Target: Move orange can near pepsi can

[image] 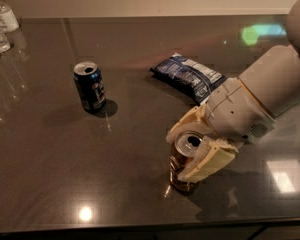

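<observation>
- The robot's claw [176,155] is closing around the orange can [177,164] at the front right of the dark counter [115,179], not yet gripping it.
- One pale finger [182,125] curves along the far left side of the can's rim, while the other [210,160] lies slantwise across the near right side of the can, hiding part of its body.
- The orange can stands upright on the counter, its silver top and open mouth showing between the two fingers, its coppery side visible below them.
- Behind the claw, the thick grey-white arm [270,91] reaches in from the right edge of the view and slopes down toward the can.
- A blue-and-white chip bag [187,76] lies flat just beyond the claw, toward the back of the counter, apart from both cans.
- The pepsi can [90,86] stands upright well to the left of the orange can and farther back, its dark blue side bearing a white and red logo and its top open.
- A wide stretch of bare counter separates the two cans.
- Clear plastic bottles [0,26] stand in the far left corner, partly cut off by the edge of the view.
- The polished counter throws back a green patch of light [262,33] at the back right and white glare spots along its near edge.
</observation>
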